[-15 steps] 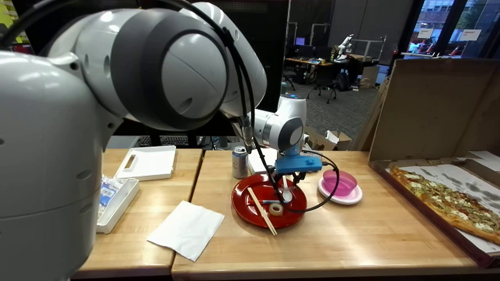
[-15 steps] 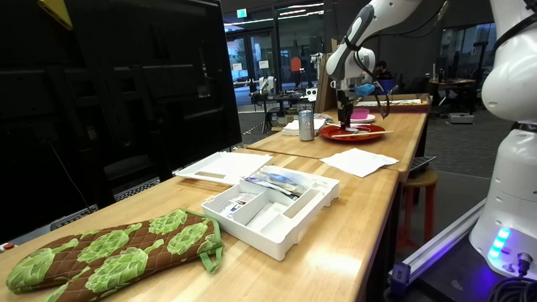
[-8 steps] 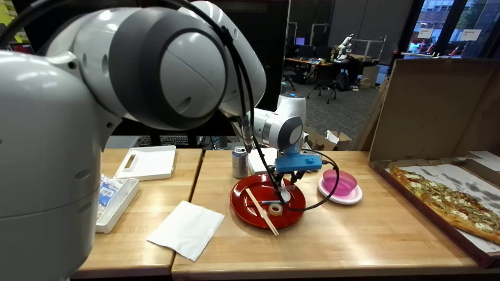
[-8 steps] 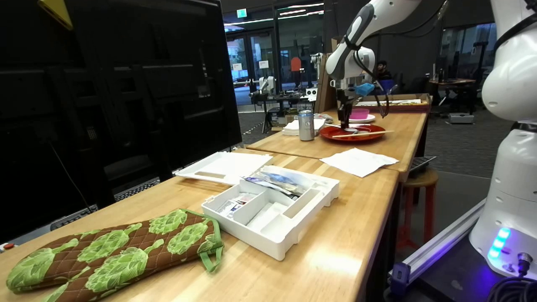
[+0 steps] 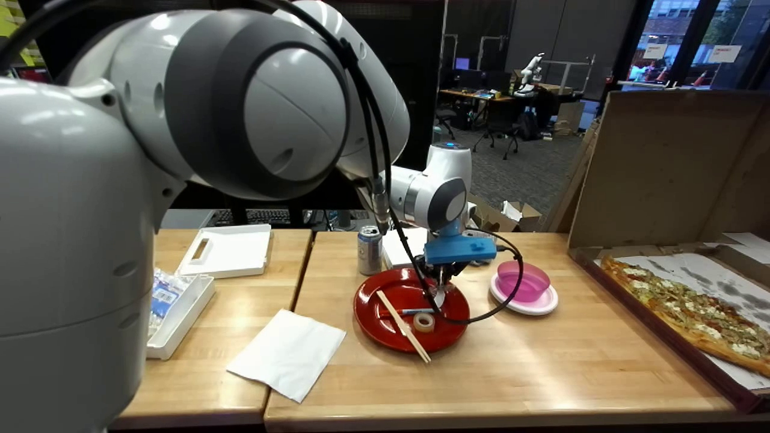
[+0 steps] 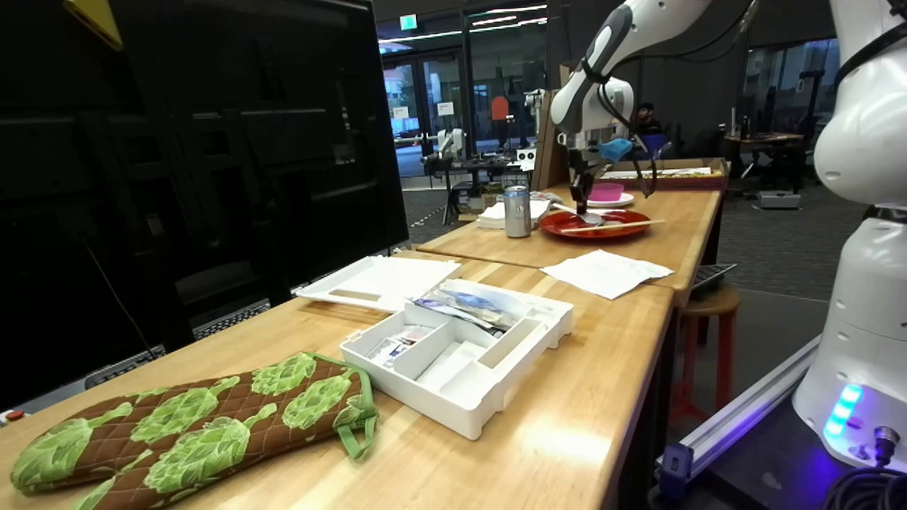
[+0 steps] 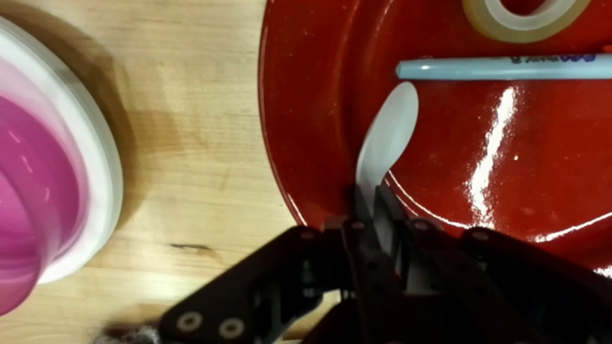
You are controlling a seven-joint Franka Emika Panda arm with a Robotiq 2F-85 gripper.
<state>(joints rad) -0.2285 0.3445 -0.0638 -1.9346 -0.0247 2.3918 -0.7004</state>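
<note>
While the gripper (image 7: 370, 198) clamps, nearly closed, on the handle of a white spoon (image 7: 389, 129), the scoop end points away from it over a red plate (image 7: 306, 95). Whether scoop and plate touch is hard to tell; the wrist view's edges crop the marker (image 7: 478, 69) and tape roll (image 7: 523, 28). The plate sits on a wooden tabletop (image 5: 541, 361), grey carpet (image 5: 517, 186) beyond.

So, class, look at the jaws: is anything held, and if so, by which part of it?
The spoon is held: the jaws pinch it by the handle, close to the scoop end.
</note>
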